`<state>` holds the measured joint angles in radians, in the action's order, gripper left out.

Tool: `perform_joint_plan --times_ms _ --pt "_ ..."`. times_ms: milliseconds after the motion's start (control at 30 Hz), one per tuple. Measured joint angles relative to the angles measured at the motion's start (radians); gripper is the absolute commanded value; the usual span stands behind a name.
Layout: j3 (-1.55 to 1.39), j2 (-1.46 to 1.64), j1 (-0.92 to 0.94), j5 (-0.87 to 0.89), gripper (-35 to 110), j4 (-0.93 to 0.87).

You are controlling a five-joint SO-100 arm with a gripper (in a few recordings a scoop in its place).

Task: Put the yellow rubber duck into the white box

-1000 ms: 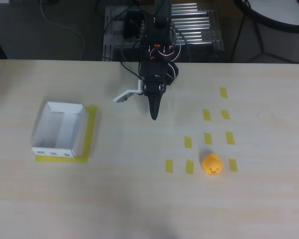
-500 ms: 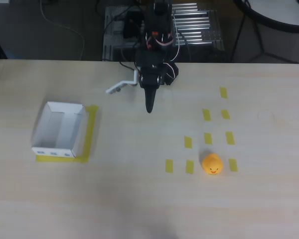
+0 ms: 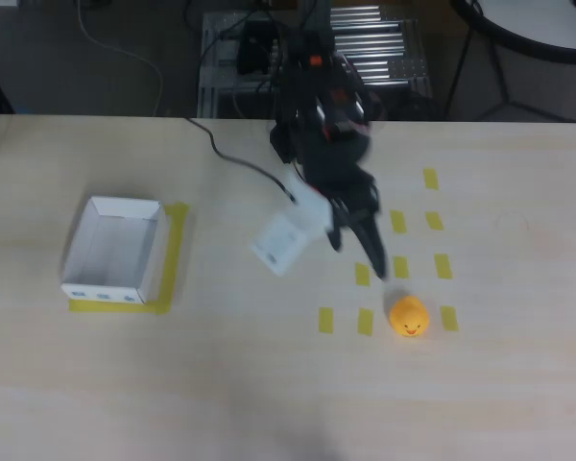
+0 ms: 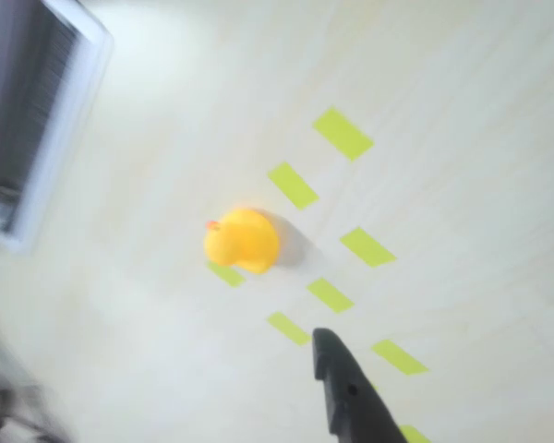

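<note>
A: Where does the duck sit?
B: On the table, well to the right of the box in the overhead view, among the short yellow tape strips. One strip lies just on each side of it. In the wrist view the duck stands upright on the bare tabletop, nothing touching it.

A: And the gripper?
B: Its jaws stand wide apart and hold nothing. The dark finger points down toward the duck and ends just above and to the left of it, not touching. The white plate is splayed out on the side toward the box, blurred.

A: The box?
B: Open side up, resting on a yellow tape square, blue marks on its near wall.
</note>
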<state>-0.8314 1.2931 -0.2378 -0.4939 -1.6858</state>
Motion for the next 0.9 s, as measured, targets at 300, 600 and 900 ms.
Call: perform_joint_plan --times_ms 300,600,900 --pt "0.183 -0.434 -0.098 -0.002 52 -0.015" --pt "0.250 -0.569 -0.149 -0.002 52 -0.015" --pt "0.364 -0.701 -0.179 0.011 41 -0.015"
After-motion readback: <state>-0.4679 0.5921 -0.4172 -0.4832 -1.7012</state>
